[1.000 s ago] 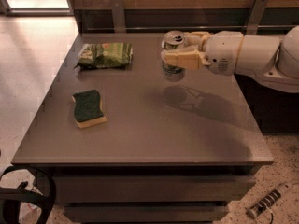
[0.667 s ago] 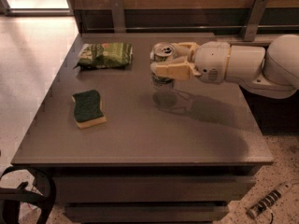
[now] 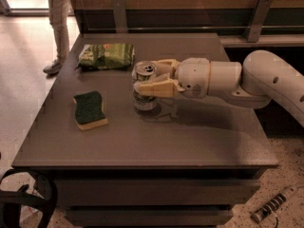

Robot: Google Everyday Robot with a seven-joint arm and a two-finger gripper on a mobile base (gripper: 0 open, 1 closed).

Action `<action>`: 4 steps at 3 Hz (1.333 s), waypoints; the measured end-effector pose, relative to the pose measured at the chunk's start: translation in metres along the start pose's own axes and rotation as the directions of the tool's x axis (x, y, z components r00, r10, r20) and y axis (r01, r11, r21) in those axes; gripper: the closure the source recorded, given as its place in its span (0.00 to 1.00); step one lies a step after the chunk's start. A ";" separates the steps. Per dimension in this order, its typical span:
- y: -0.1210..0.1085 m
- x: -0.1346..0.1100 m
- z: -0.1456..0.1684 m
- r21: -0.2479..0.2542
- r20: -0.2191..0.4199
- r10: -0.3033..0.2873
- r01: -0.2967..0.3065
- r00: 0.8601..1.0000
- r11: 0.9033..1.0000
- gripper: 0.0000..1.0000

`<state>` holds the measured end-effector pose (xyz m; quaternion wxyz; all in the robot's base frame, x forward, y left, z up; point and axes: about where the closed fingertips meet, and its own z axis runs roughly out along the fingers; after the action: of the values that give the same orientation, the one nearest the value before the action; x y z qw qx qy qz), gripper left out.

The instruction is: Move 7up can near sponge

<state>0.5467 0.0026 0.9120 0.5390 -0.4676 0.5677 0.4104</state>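
Note:
The 7up can (image 3: 144,85) is a silver can with green markings and a pull-tab top. It stands upright at or just above the grey table (image 3: 190,137), near the middle. My gripper (image 3: 146,78) reaches in from the right and is shut on the can, one finger in front and one behind. The sponge (image 3: 89,109), dark green top over a yellow base, lies flat on the table to the left of the can, a short gap away.
A flat green snack bag (image 3: 106,55) lies at the back left of the table. A person's legs (image 3: 58,27) stand on the floor at the far left. A wall rail runs behind the table. A power strip (image 3: 273,205) lies on the floor at lower right.
My gripper has carried the can leftward and down, from the back right of the table toward the sponge. The sponge and bag have not moved.

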 end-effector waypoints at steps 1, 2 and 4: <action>0.009 0.013 0.014 -0.048 -0.038 0.034 -0.036 0.999 0.998 1.00; 0.012 0.019 0.023 -0.084 -0.056 0.048 -0.052 0.997 0.995 1.00; 0.014 0.018 0.027 -0.092 -0.055 0.044 -0.049 0.998 0.994 0.51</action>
<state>0.5391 0.0303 0.8917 0.4916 -0.4896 0.5727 0.4367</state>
